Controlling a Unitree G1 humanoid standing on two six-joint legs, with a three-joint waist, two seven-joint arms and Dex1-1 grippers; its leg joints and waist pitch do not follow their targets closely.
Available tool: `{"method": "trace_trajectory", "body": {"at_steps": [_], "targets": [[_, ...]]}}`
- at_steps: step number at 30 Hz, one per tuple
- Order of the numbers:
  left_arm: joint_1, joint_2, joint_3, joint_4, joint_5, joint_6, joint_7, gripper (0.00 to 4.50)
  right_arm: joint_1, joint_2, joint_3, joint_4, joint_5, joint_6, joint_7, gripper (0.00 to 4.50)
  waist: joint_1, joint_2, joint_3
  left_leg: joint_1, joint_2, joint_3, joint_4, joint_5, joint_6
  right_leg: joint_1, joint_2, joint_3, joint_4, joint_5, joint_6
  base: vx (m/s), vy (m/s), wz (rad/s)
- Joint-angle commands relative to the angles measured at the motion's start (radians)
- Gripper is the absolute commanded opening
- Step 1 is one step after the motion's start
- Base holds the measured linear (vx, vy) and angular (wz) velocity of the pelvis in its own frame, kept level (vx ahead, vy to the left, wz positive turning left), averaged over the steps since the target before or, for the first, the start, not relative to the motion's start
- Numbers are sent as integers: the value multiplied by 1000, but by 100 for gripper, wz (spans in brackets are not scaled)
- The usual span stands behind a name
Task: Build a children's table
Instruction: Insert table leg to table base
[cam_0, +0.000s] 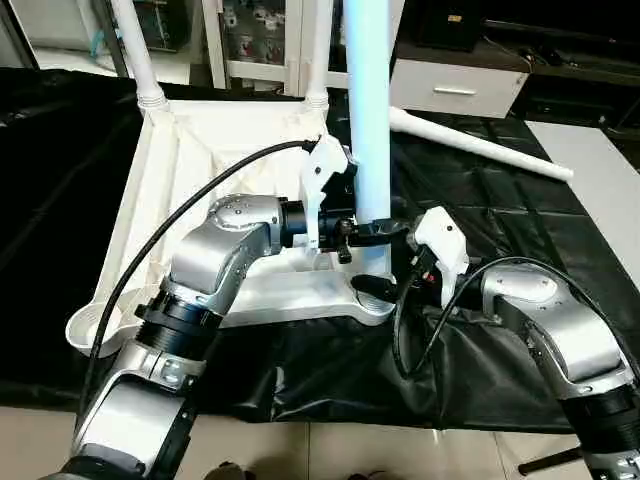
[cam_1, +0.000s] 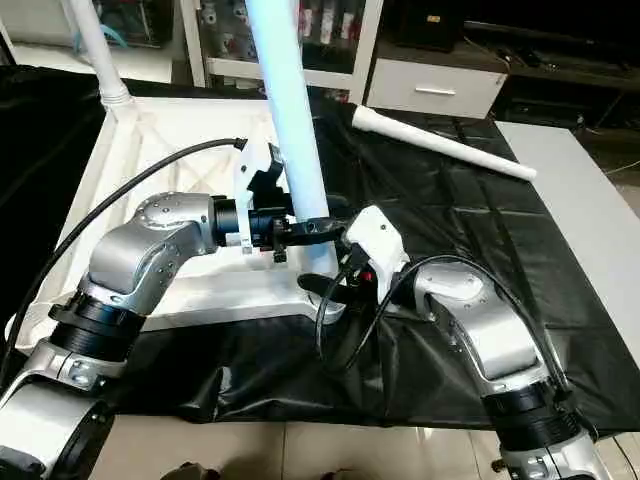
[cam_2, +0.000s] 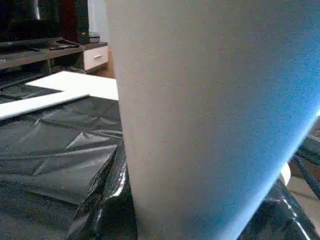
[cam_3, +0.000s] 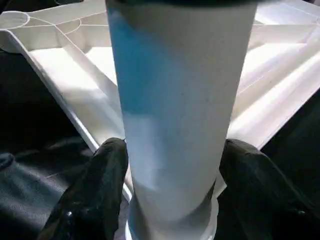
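The children's table top (cam_0: 200, 150) lies upside down on a black sheet, ribs up. Two legs (cam_0: 135, 50) (cam_0: 318, 50) stand in its far corner sockets. A third leg (cam_0: 368, 100) stands upright in the near right corner socket. My left gripper (cam_0: 375, 232) is shut on this leg a little above the socket, and the leg's wall (cam_2: 210, 125) is close up in the left wrist view. My right gripper (cam_3: 172, 150) sits low at the leg's foot, its black fingers (cam_3: 100, 185) close on either side, open. Another leg (cam_0: 480, 145) lies loose on the sheet, far right.
The black sheet (cam_0: 520, 220) covers the floor around the top. The near left corner socket (cam_0: 95, 325) stands bare. A white drawer cabinet (cam_0: 455, 90) and shelving stand behind. A pale panel (cam_0: 600, 170) lies at the right edge.
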Motion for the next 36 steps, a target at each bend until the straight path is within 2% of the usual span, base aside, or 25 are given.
{"method": "trace_trajectory", "body": {"at_steps": [1,4,9,10,13,14,21,23,25,26,27,29,32,34,36], "targets": [[-13,-2,-32,9,24,9,-5,188,5,3,47,45,-31,27,5,269,7,9,-72,14,55,-26,-68,-135,40,49,-58,43,-62,-71,-268,0,0,0],[-15,-4,-32,8,23,9,-7,187,-1,17,46,63,-41,22,-7,251,6,10,-70,14,55,-26,-69,-151,35,48,-59,44,-66,-99,-262,0,0,0],[-14,-4,-34,6,22,8,-9,187,-12,39,39,86,-35,12,-21,251,2,10,-68,13,55,-29,-73,-185,20,46,-59,43,-71,-155,-245,0,0,0],[-13,-4,-34,6,22,9,-10,187,-15,46,35,92,-31,7,-23,222,0,9,-67,12,55,-29,-74,-192,18,46,-59,43,-73,-165,-242,0,0,0],[-13,-4,-34,5,21,9,-12,187,-22,57,25,99,-20,4,-17,215,-3,10,-67,12,55,-30,-75,-201,14,44,-59,43,-75,-186,-235,0,0,0],[-13,-3,-35,6,23,8,-12,187,-23,57,25,97,-19,4,-13,200,-4,10,-66,12,55,-30,-76,-206,12,43,-58,43,-76,-194,-233,0,0,0],[-11,-3,-38,20,37,8,1,187,-15,56,14,80,-2,3,7,189,-5,10,-66,12,56,-30,-76,-199,16,42,-58,43,-75,-175,-236,0,0,0],[-11,-6,-26,30,30,35,19,257,-14,54,2,71,6,2,10,188,-5,10,-65,14,56,-29,-77,-211,13,40,-58,44,-77,-188,-235,0,0,0],[-13,-8,-15,38,29,43,33,257,-13,54,-7,65,11,3,9,188,-5,9,-65,13,56,-29,-77,-213,13,40,-57,45,-78,-196,-232,0,0,0],[-17,-10,2,53,25,49,51,276,-11,51,-24,55,24,8,13,188,-2,9,-67,14,54,-28,-74,-199,17,40,-57,45,-76,-184,-230,0,0,0],[-18,-7,19,59,13,46,48,276,-7,46,-37,45,33,12,14,188,-1,9,-69,13,54,-28,-73,-184,19,42,-57,45,-74,-163,-232,0,0,0],[-20,-4,45,64,-13,47,38,304,-2,37,-54,31,45,17,17,187,3,8,-73,10,54,-27,-69,-122,42,45,-57,44,-63,-62,-256,0,0,0],[-10,7,95,46,-95,75,-27,312,4,34,-98,18,78,31,14,187,7,11,-74,10,53,-23,-65,-77,72,45,-55,41,-54,25,-293,0,0,0],[0,18,115,44,-117,70,-52,337,1,37,-125,16,98,40,7,186,8,11,-73,11,53,-23,-66,-85,80,46,-55,41,-55,16,-303,0,0,0],[11,28,129,39,-134,68,-75,348,-1,36,-139,13,106,45,4,186,8,12,-72,11,54,-23,-67,-100,76,44,-56,41,-58,-12,-299,0,0,0]]}}
